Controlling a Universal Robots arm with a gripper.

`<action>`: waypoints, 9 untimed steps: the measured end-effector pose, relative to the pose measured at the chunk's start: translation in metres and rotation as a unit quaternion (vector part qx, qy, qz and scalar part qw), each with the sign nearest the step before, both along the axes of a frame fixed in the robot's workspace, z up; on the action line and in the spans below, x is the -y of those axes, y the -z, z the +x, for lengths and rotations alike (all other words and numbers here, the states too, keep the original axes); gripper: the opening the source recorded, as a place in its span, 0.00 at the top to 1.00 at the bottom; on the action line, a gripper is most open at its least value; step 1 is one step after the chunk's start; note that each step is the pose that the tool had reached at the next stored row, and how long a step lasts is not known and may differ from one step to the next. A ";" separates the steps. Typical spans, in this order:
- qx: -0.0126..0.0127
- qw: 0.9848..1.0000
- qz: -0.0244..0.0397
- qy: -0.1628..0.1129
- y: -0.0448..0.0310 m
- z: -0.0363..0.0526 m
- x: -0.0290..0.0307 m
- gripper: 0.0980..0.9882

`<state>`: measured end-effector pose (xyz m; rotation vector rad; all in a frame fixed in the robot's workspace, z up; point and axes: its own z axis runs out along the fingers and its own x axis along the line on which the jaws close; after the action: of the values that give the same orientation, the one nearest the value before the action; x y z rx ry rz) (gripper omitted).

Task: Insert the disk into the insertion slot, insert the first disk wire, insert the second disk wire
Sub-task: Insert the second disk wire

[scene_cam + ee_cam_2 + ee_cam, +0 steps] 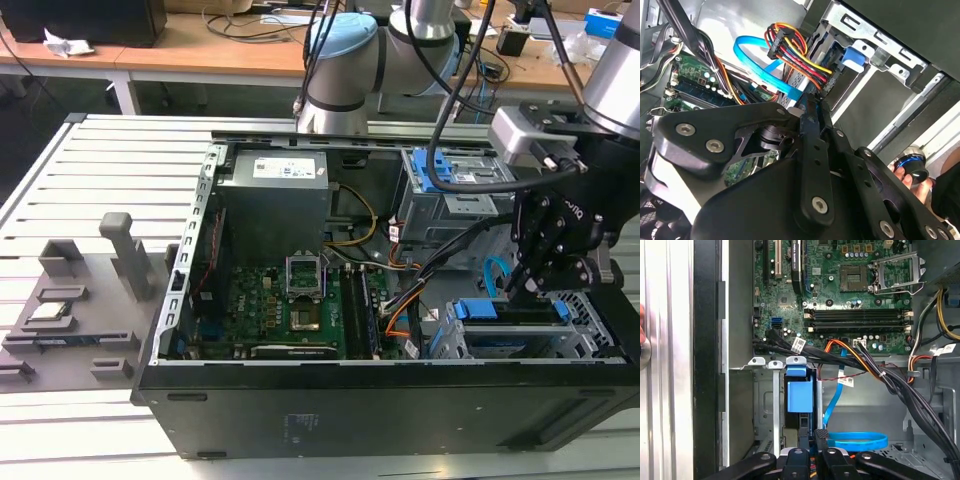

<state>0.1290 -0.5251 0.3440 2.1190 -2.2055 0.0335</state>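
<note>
Blue plastic marks your target: the disk [508,322] sits in its bright carrier frame inside the insertion slot [590,322], the low grey perforated cage at the exterior view's right of the open computer case [200,250]. Your pincer [522,290] hangs just above the disk's inner end, near the cable run. In the first wrist view the black fingers [821,436] stand close together with something thin and dark between them, but you cannot tell from these pictures whether they grip a connector or simply rest nearly closed. Judging by position, the disk looks seated and you are on a wire step. To do it well, keep the plug square to the disk's rear edge, press straight along the socket axis, and do not let the flat light-blue data cable [855,441] twist or drag. Mind the bundle of red, yellow and black power leads [795,50] crowding the cage; they are springy and could nudge a plug off line. Textures: stamped sheet metal with punched holes, glossy ribbon-like cable, matte black linkage on the pincer, green motherboard [290,300] with dark slots. A ribbed grey bench [100,170] carries the case.
</note>
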 end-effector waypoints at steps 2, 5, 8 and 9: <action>0.000 1.000 0.000 0.000 0.0011 0.0000 0.0000 0.93; 0.000 1.000 0.000 0.000 0.0035 0.0000 0.0001 0.93; 0.000 1.000 0.000 0.000 0.0059 0.0000 0.0001 0.93; 0.000 1.000 0.000 0.000 0.0061 0.0000 0.0001 0.93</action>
<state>0.1290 -0.5252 0.3379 2.1185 -2.2051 0.0345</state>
